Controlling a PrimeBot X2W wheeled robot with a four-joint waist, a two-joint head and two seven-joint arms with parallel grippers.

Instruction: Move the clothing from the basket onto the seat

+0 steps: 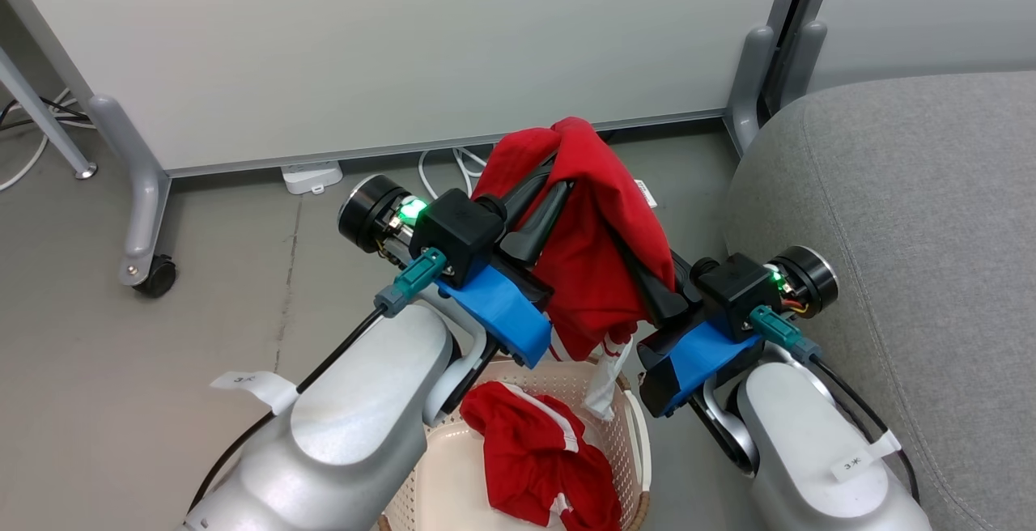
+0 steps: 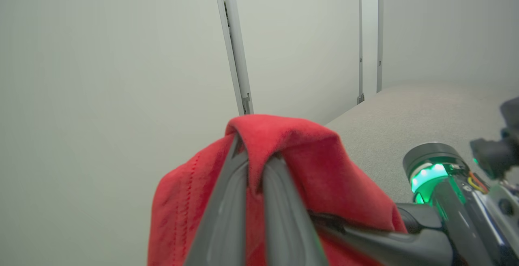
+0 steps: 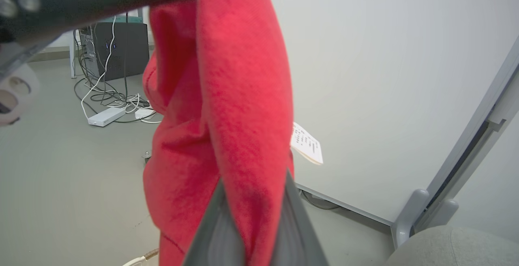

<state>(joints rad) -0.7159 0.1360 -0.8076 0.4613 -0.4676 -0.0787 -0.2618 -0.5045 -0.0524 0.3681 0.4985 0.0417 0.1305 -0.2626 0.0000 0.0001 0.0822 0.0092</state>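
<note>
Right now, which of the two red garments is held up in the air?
The upper red garment, pinched by the left hand and the right hand, hanging above the basket. The other red garment lies crumpled inside the basket.

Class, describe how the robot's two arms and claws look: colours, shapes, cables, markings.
The left forearm and right forearm are rounded silver-grey shells with white tags. Each wrist has a blue bracket, black box, teal plug on black cable, and green light. The left claw and right claw have long dark-grey fingers.

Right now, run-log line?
left gripper: shut on lifted red garment; right gripper: shut on same garment; second red garment: in laundry basket; sofa seat: at right
</note>
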